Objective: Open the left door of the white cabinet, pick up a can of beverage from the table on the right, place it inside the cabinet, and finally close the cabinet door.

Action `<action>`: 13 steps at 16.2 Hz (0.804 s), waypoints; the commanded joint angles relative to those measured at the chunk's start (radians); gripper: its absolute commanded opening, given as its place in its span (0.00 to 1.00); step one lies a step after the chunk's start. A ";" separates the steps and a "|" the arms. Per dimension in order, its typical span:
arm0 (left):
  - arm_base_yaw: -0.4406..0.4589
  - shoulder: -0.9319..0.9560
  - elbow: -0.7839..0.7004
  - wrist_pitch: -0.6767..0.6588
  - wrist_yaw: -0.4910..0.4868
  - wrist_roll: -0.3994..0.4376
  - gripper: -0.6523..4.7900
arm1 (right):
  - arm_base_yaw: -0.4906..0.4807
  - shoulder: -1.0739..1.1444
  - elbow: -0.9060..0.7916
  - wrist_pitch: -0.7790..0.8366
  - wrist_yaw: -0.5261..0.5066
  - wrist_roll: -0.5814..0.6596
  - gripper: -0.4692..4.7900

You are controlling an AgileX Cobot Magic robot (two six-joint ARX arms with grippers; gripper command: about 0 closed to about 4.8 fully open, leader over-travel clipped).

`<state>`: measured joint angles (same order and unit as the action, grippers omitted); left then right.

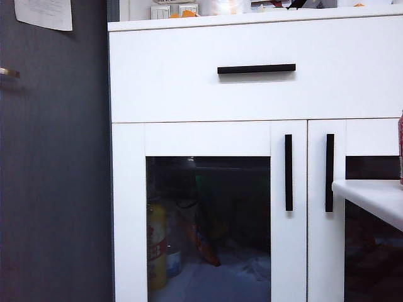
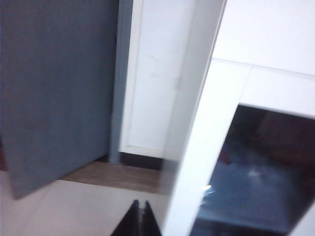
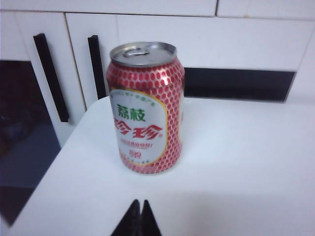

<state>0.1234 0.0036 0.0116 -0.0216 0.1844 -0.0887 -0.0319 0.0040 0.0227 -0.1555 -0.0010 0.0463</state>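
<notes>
Nothing's started yet: the white cabinet [image 1: 189, 69] with its wide top drawer has its left door [image 1: 208, 214], white frame around dark glass, fully shut. The left gripper [image 2: 140, 219] hangs low near that door's outer frame with its jaws pinched together and empty, so it needs to spread them first, then square up on the vertical black bar handle [image 1: 288, 172] and pull out along the hinge arc, not straight back. The right gripper [image 3: 140, 219], jaws also closed on nothing, sits just in front of the small red drink can [image 3: 145, 108], which stands upright on the thick white tabletop [image 3: 236, 162] on the right.
</notes>
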 commanded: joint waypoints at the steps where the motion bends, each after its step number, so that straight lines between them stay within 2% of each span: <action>1: 0.000 0.001 0.092 0.025 0.067 -0.126 0.11 | 0.000 -0.002 0.164 0.007 -0.029 0.066 0.08; 4: 0.000 0.001 0.219 0.037 0.092 -0.129 0.11 | -0.001 0.000 0.367 -0.027 -0.024 -0.035 0.09; 6: 0.000 0.017 0.307 0.048 0.124 -0.136 0.11 | 0.000 0.044 0.503 -0.027 -0.035 -0.049 0.10; 8: 0.000 0.072 0.383 0.098 0.151 -0.194 0.11 | 0.000 0.117 0.611 -0.026 -0.095 -0.047 0.10; 10: 0.000 0.167 0.459 0.184 0.159 -0.245 0.11 | 0.000 0.209 0.725 -0.028 -0.122 -0.046 0.10; 13: -0.034 0.440 0.656 0.248 0.204 -0.297 0.11 | 0.000 0.406 0.966 -0.029 -0.182 -0.047 0.10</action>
<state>0.1081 0.3977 0.6369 0.2218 0.3752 -0.3740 -0.0322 0.3790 0.9466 -0.1940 -0.1562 0.0017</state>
